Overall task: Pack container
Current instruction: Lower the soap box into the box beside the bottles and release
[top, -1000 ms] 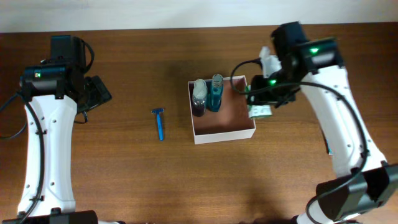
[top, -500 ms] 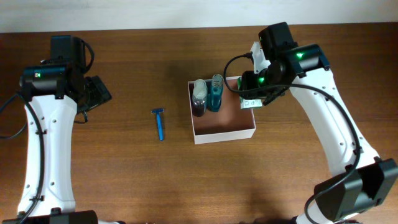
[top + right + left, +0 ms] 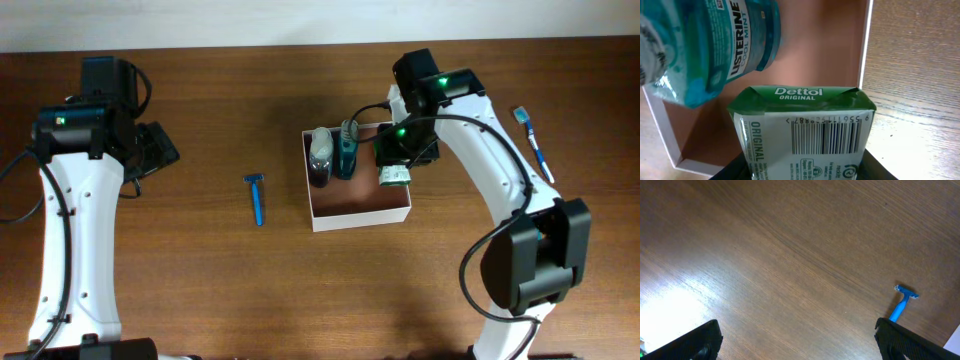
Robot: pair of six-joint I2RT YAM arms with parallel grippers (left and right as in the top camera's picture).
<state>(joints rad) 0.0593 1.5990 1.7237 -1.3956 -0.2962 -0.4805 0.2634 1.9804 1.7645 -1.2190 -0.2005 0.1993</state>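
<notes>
Only the right wrist view shows the labels: a glossy green-and-white Dettol packet [image 3: 805,130] with a barcode is clamped between the right gripper's [image 3: 397,165] fingers, just inside the container's [image 3: 360,205] right wall. Beside it stands a teal Listerine bottle [image 3: 735,45]. Overhead, the square cardboard container sits on the wooden table [image 3: 300,290] right of centre, nearer the far edge. It holds 2 bottles, 1 of them a dark bottle [image 3: 320,158]. A blue razor [image 3: 256,197] lies to its left and a toothbrush [image 3: 533,140] lies toward the right edge. The left gripper [image 3: 800,340] gapes wide, holding nothing.

A blue razor [image 3: 257,200] and a blue toothbrush [image 3: 535,146] lie well apart on the wooden table [image 3: 200,280].
</notes>
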